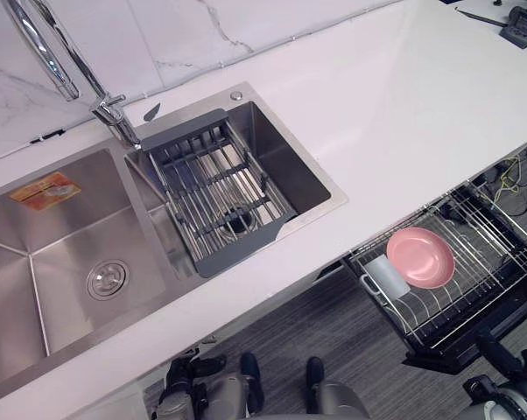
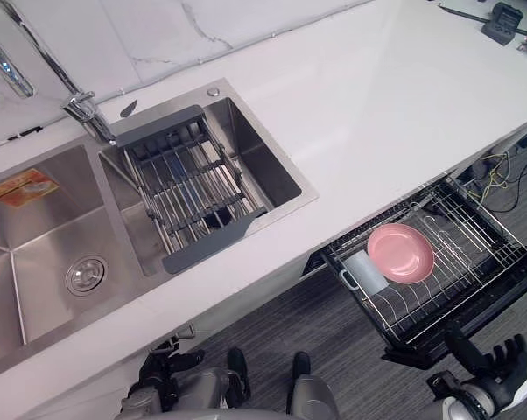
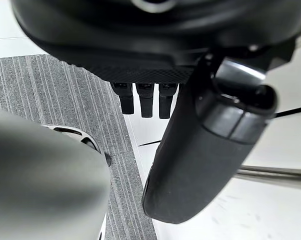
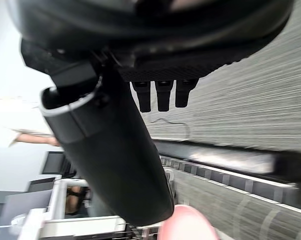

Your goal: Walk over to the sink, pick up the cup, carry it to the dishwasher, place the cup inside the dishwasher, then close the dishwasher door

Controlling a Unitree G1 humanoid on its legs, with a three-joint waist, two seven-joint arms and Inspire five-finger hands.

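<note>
Far left was the steel sink [image 1: 66,319], with an orange sticker [image 1: 45,190] in the left basin and the faucet [image 1: 115,118] rising behind the divider. The left hand [image 1: 183,378] hung low in front of the counter over the grey floor. Its fingers [image 3: 146,102] were loose and apart, with nothing in them. A grey drying rack [image 1: 220,188] sat in the right basin, and the white counter [image 1: 404,114] ran off to the right.

The cup [image 1: 386,273] wasn't in the sink at all. It lay on its side in the pulled-out dishwasher rack [image 1: 478,293], right up against a pink bowl [image 1: 419,257], with the dishwasher door [image 2: 421,350] open beneath. The right hand [image 2: 489,360] was just in front of that door, fingers spread and empty too.
</note>
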